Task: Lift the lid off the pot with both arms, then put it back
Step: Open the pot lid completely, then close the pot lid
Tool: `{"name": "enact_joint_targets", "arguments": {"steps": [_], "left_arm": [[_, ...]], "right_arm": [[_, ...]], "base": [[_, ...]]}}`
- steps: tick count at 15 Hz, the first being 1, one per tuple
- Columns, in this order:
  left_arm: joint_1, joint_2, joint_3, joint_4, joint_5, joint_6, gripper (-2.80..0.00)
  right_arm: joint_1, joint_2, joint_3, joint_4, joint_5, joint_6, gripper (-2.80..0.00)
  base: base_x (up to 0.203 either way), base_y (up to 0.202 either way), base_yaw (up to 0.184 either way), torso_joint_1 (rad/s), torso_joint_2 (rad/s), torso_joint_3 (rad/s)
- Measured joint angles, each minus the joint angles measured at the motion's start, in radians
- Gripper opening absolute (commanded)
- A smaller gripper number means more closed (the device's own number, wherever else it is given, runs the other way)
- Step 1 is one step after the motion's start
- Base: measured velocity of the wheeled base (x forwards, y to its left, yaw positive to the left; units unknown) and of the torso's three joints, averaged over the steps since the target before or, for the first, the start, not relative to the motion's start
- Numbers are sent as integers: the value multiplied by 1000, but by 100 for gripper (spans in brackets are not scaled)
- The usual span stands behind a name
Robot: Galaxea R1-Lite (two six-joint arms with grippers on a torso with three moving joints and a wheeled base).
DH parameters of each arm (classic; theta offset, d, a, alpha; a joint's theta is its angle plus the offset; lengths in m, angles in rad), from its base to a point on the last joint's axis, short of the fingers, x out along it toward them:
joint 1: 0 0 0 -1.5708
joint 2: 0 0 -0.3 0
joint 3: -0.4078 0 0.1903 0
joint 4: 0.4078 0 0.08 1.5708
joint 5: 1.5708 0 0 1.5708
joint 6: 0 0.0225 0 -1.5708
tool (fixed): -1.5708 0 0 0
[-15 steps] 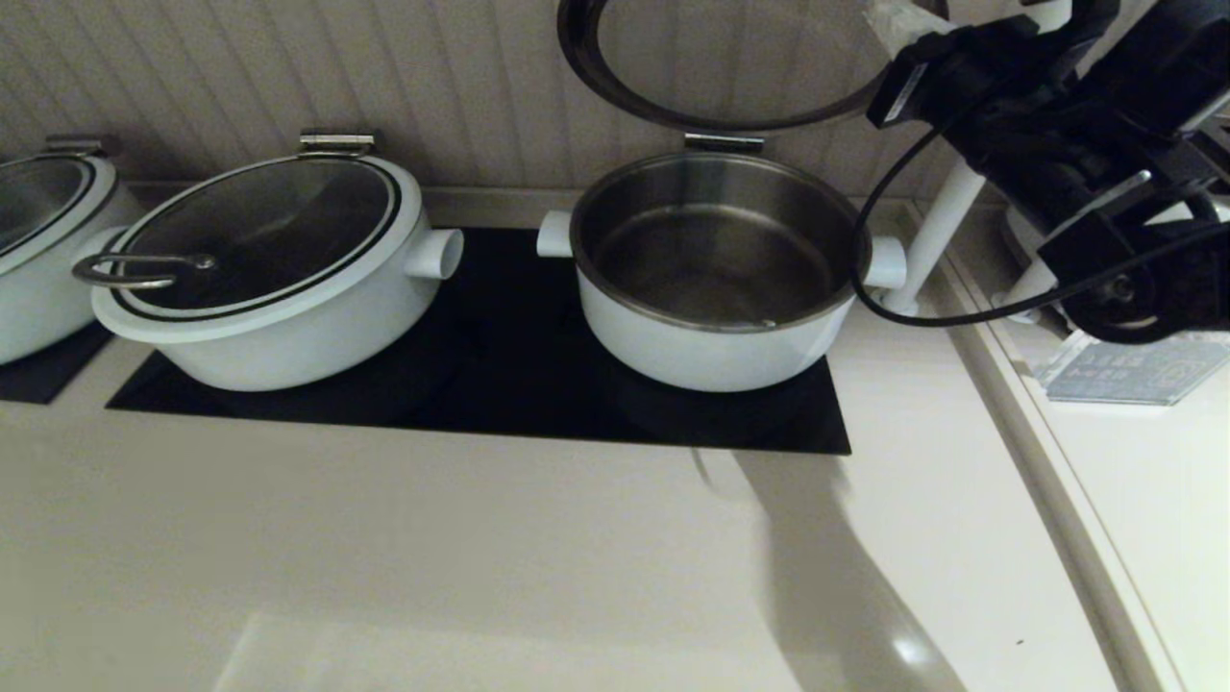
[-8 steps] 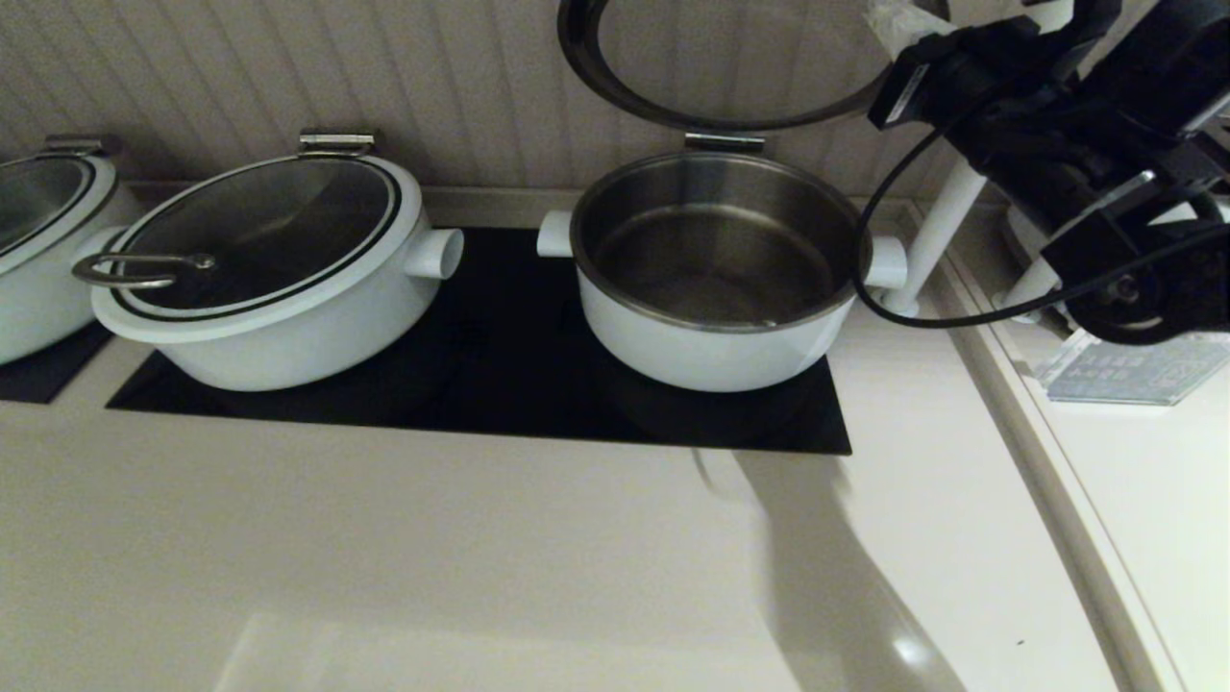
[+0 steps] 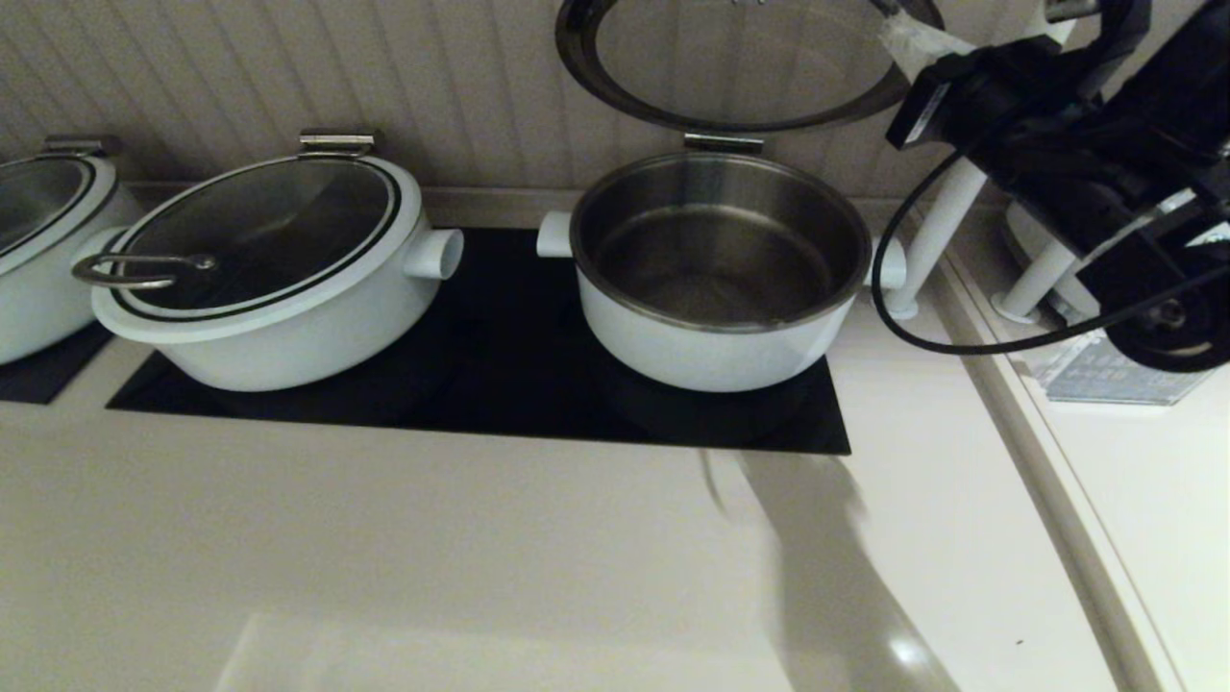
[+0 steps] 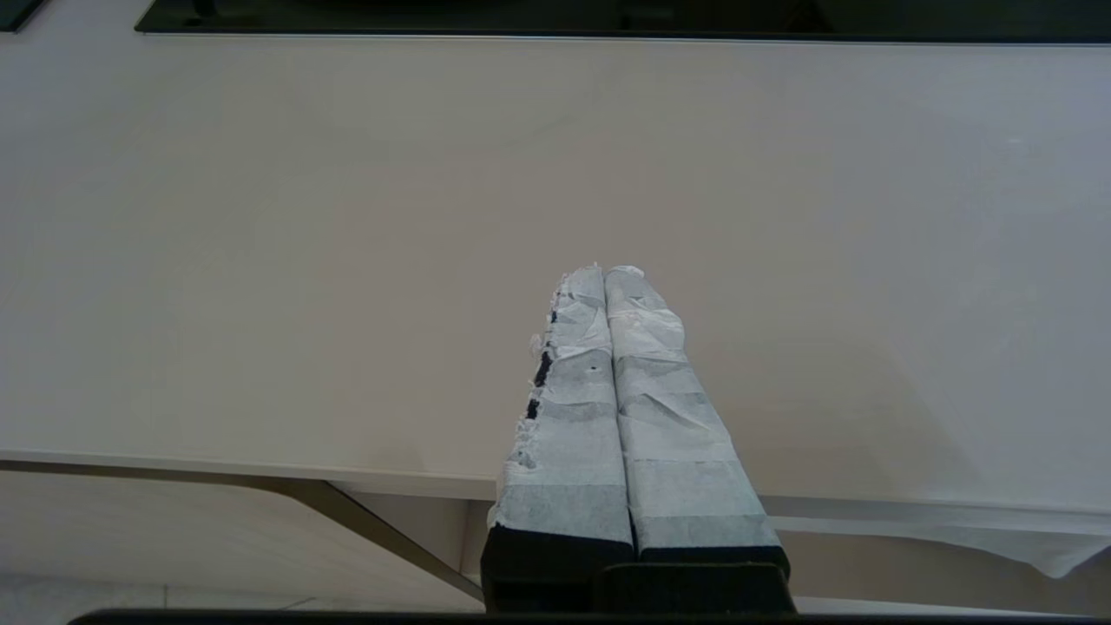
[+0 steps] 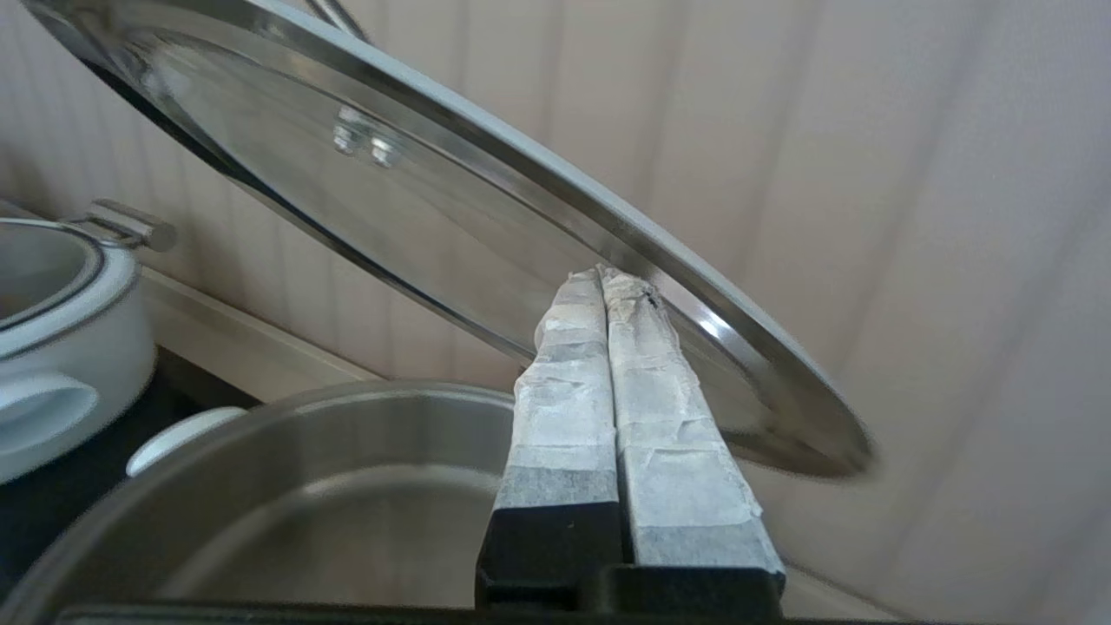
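Note:
The white pot [image 3: 716, 351] stands open on the black cooktop [image 3: 500, 384], its steel inside bare. The glass lid [image 3: 730, 58] is tilted up above the pot's back rim, by the steel hinge bracket [image 3: 723, 142]; its handle is partly in view. My right gripper [image 3: 898, 34] is shut, and its taped fingertips [image 5: 605, 276] touch the underside of the lid's [image 5: 417, 200] steel rim above the pot [image 5: 347, 486]. My left gripper [image 4: 605, 271] is shut and empty over the bare counter, out of the head view.
A wider white pot [image 3: 269, 279] with a loop-handled lid sits to the left, and another pot [image 3: 38, 250] at the far left. White posts [image 3: 937, 231] and a clear panel [image 3: 1124, 370] stand at the right. The ribbed wall is close behind.
My right arm has shifted right and slightly down. The lid has tipped forward a little, so more of it shows above the pot.

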Motion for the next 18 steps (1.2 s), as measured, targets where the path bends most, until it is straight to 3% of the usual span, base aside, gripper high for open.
{"name": "enact_joint_targets", "arguments": {"steps": [7,15,18], "left_arm": [[0,0,0,0,0,0,-280],[0,0,0,0,0,0,-280],[0,0,0,0,0,0,-280]], "right_arm": [[1,-34,44,9,1,0,-280],[1,-144,287,3,3,0,-280],[1,-180,318,7,0,1,-280]], "base": [[0,0,0,0,0,0],[0,0,0,0,0,0],[0,0,0,0,0,0]]}}
